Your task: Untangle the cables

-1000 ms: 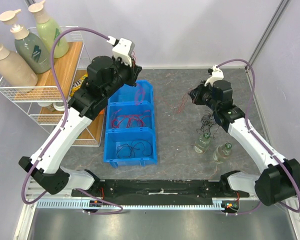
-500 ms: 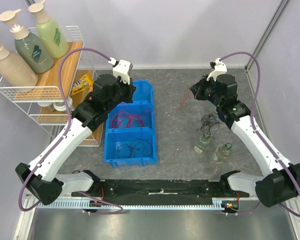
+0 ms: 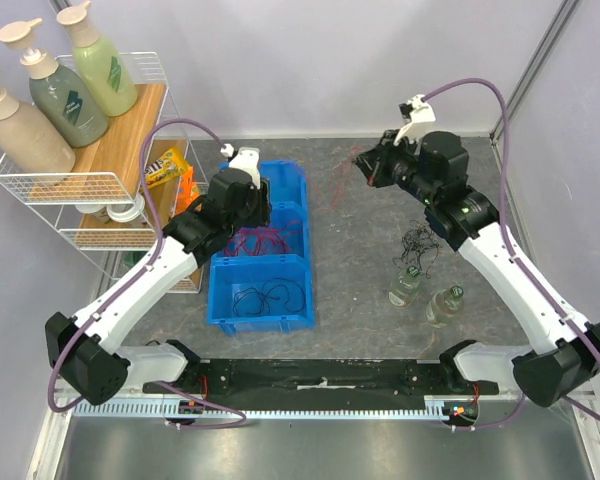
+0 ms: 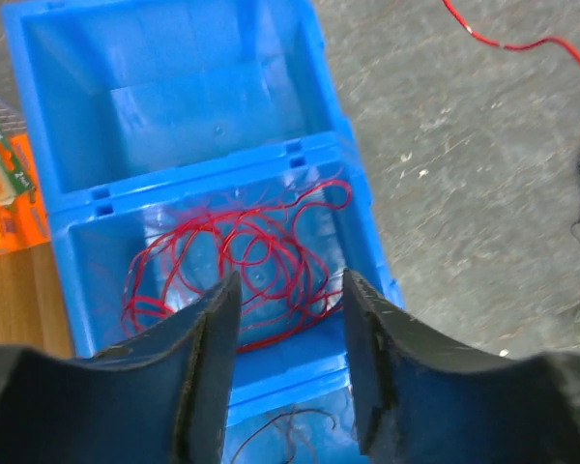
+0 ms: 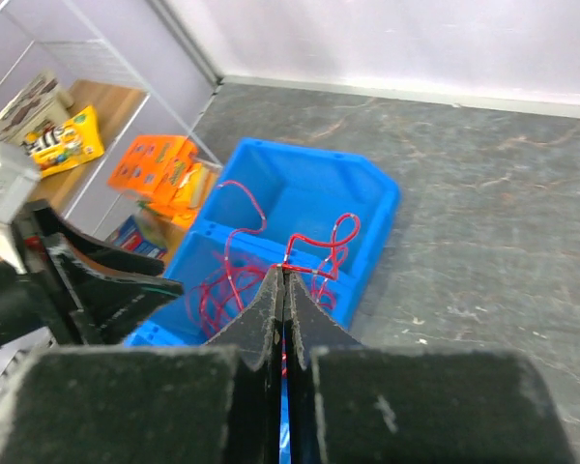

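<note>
A blue bin [image 3: 298,214] has three compartments. Red cables [image 3: 265,240] lie in the middle one and black cables [image 3: 263,296] in the near one. My left gripper [image 4: 288,358] hovers open above the red cables [image 4: 242,261], nothing between its fingers. Over the table right of the bin, my right gripper [image 3: 363,164] is shut on a red cable [image 5: 321,244] that curls from its fingertips and hangs in the air. A black cable tangle [image 3: 417,244] rests on the table below the right arm.
Two small bottles [image 3: 405,288] [image 3: 445,303] stand by the black tangle. A wire rack [image 3: 80,190] with pump bottles and orange snack packs [image 5: 164,164] lines the left side. The bin's far compartment [image 4: 174,106] is empty.
My left gripper has come down and nearer over the bin's middle compartment and has opened. My right gripper has swung left and away toward the bin, carrying the red cable off the table.
</note>
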Controlling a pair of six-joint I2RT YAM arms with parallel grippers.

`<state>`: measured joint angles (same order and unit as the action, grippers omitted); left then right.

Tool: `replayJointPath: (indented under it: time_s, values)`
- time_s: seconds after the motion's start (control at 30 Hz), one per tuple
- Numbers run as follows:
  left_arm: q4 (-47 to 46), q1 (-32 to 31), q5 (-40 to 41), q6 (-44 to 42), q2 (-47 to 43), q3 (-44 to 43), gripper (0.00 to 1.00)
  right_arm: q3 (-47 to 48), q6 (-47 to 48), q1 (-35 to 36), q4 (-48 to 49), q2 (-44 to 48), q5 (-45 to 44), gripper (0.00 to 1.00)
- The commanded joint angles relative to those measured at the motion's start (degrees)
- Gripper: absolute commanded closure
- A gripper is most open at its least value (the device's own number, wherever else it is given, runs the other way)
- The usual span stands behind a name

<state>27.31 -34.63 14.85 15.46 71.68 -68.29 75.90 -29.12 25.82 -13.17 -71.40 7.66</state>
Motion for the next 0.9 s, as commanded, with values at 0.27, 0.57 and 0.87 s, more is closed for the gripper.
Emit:
replayJointPath:
  time_s: [0.27, 0.57, 0.87]
  values:
    - [-3.0, 0.3, -5.3, -0.3, -19.5, 3.3, 0.36, 6.7, 6.8, 13.2, 0.9, -13.7, -4.7, 1.00]
    - [-3.4, 0.2, -10.3, -2.4, -23.8, -0.3, 0.35, 12.1, 8.7, 20.8, 1.9, -32.3, -6.6, 0.94]
    - [-7.5, 0.3, -14.6, -1.2, -21.4, 2.1, 0.35, 11.8, 10.1, 17.8, -10.1, -25.7, -14.2, 0.27]
